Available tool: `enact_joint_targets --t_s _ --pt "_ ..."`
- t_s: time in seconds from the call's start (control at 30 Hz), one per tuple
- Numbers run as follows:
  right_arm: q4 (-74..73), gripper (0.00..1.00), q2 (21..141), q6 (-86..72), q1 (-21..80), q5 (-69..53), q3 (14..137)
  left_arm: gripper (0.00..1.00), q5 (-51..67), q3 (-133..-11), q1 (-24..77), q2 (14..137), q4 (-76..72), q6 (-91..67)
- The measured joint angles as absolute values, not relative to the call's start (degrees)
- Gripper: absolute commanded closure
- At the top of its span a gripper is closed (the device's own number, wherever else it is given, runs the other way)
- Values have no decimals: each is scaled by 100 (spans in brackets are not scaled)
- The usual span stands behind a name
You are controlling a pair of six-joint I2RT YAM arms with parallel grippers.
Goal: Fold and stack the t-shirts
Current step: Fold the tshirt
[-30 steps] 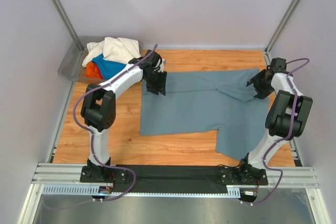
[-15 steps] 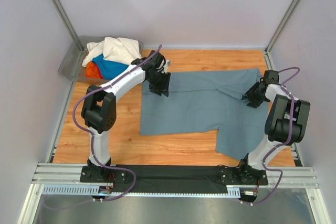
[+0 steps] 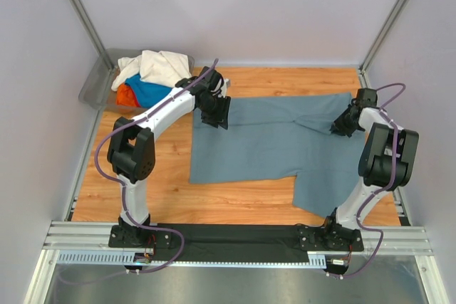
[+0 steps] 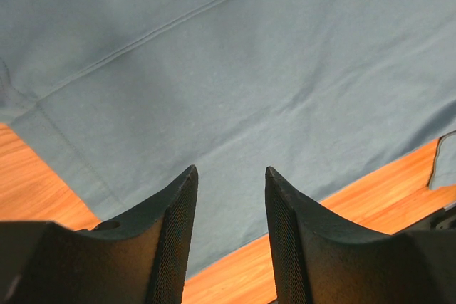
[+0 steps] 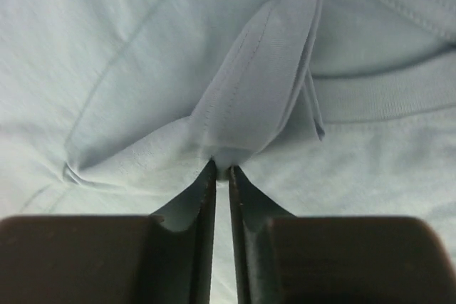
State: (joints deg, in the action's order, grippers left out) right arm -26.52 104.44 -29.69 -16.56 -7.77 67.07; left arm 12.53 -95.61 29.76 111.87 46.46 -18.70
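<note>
Underneath both sets of jaws, an orange-brown wood-plank bench (image 3: 157, 190), boxed in on three sides by plain pale lilac walls (image 3: 256, 12), with two grey metal corner posts (image 3: 78, 16) slanting up at the back and a ribbed aluminium rail (image 3: 78, 236) along the near edge. Counted: two white-and-black arms (image 3: 160, 112), one translucent grey plastic bin (image 3: 91, 89), four shirts. Spread flat below and between the two sets of jaws, one large slate grey-blue cloth t-shirt (image 3: 256, 147). Left of the left jaws and well apart from the right jaws, in the bin at the far left corner: one crumpled cream-white cloth shirt (image 3: 160, 65) on top, with one bright blue cloth shirt (image 3: 149, 90) and one red-orange cloth shirt (image 3: 126, 96) beneath it. Left jaws about half open, nothing between them, poised over the far left edge of the slate cloth; well above it, not touching. Right jaws closed almost completely, pinching a raised fold of the same t-shirt just beside its ribbed collar band (image 5: 385, 94), at the shirt's far right side.
</note>
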Motion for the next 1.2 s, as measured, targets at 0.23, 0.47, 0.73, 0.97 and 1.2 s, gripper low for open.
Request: enact_joint_targets --t_s 0.23,0.47,0.73,0.97,1.2 --pt "-2755 100 10718 -3256 -1656 -819 7037 50 1253 -9561 2963 11187 4646 -1868" --pt "-2926 100 10921 -4836 -1651 -1221 7660 50 1358 -9564 2961 11190 4580 -1852" --pt "-1896 59 11679 -7205 -1710 -1966 7933 51 1520 -9498 2967 11212 4397 -1879" --pt "-2257 37 11797 -6128 -1885 -2615 8534 51 1549 -9238 2967 11212 4338 -1894" --pt "-2921 63 11043 -3367 -1890 -2536 8635 51 1664 -9238 2967 11212 4259 -1885"
